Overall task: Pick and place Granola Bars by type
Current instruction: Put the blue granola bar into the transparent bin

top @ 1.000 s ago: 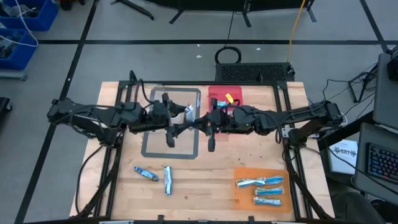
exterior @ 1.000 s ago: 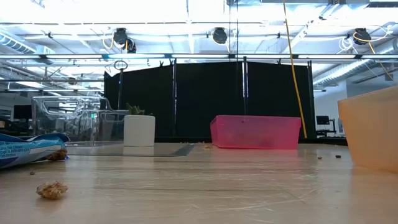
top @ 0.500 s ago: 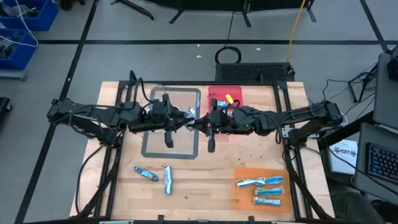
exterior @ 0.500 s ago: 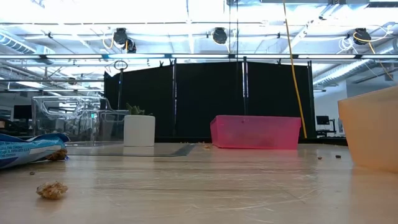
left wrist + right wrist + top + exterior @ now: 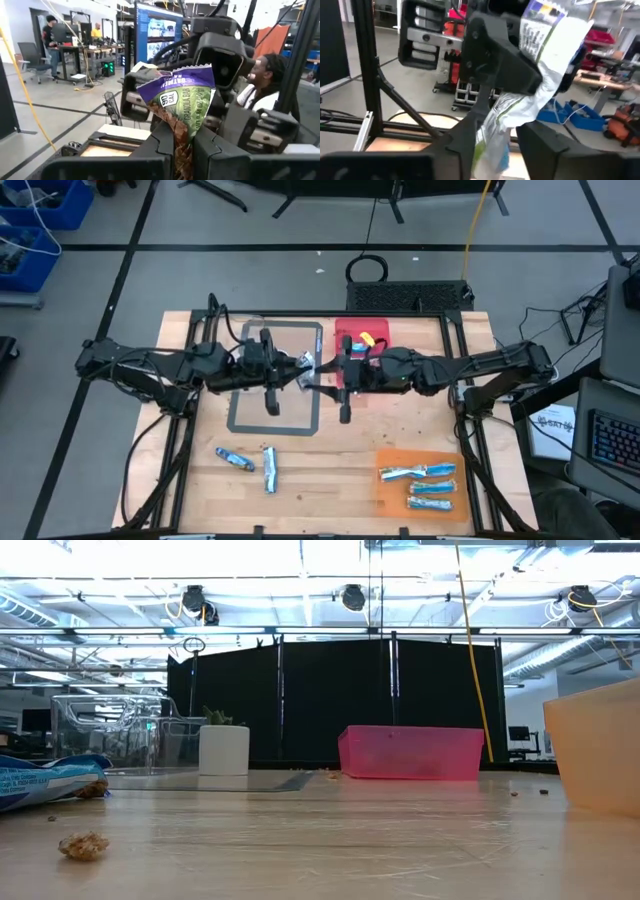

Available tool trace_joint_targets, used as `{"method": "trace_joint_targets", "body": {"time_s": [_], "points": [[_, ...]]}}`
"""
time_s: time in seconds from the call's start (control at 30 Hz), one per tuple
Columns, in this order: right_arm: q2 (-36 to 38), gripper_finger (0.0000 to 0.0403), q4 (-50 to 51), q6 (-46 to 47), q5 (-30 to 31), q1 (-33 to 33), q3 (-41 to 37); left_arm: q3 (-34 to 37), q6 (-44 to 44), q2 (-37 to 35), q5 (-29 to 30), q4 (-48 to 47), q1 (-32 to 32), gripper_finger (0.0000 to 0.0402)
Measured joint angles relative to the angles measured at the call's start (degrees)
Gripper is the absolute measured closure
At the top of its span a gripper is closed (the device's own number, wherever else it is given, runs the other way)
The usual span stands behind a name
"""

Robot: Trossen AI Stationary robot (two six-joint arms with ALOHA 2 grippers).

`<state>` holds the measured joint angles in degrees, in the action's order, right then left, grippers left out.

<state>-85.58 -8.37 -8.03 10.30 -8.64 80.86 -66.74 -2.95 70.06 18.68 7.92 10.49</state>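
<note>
Purple foil catches the eye first: a granola bar wrapper (image 5: 182,97) is held up in the air over the middle of the wooden counter (image 5: 330,460), where both arms meet. The left gripper (image 5: 181,140) has its fingers clenched on the wrapper's lower end, seen in its own wrist view. The right gripper (image 5: 502,132) is letting go of the same bar on the other side, its fingers opening around the white, crinkled foil (image 5: 540,65). From above, the two grippers come together just at the right edge of a grey-framed clear tray (image 5: 245,415), with the bar (image 5: 306,366) showing as a small bright scrap between them.

A pink bin (image 5: 360,335) sits at the far edge of the counter, right behind the right gripper, with something yellow inside. Toward the near edge, two blue-and-silver bars (image 5: 250,464) lie loose on the bare wood at the left. At the near right corner, an orange tray (image 5: 385,495) holds four more blue-and-silver bars (image 5: 425,485), lying roughly side by side.

At counter level, a blue wrapper (image 5: 45,780) lies at the left, crumbs (image 5: 83,844) just beside it, and a small potted plant (image 5: 223,745) stands farther back.
</note>
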Motion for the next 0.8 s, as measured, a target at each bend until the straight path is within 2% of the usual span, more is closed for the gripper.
{"method": "trace_joint_targets", "body": {"time_s": [0.13, 0.3, 0.43, 0.63, 0.8], "points": [[2.01, 0.024, 0.92, -4.94, 2.78, 0.0, -0.04, -0.08, 0.35, -1.03, -0.34, -0.28, -1.57, 0.0376], [6.73, 0.0219, 0.82, -8.92, 6.8, -0.07, 0.06, -0.12, 3.77, -1.88, -0.49, -3.2, -4.96, 0.0377], [11.06, 0.0219, 4.25, -5.37, 7.59, -0.14, 0.09, -2.76, 6.24, -2.78, -1.51, -15.48, -10.7, 0.0378], [16.73, 0.0223, 15.07, -1.51, 7.5, -1.41, 0.09, -8.01, 9.65, -2.69, -11.04, -36.25, -21.29, 0.0379], [19.42, 0.0221, 23.45, -1.56, 7.46, -2.77, 0.09, -11.36, 14.11, -2.69, -15.77, -49.51, -28.78, 0.0379]]}}
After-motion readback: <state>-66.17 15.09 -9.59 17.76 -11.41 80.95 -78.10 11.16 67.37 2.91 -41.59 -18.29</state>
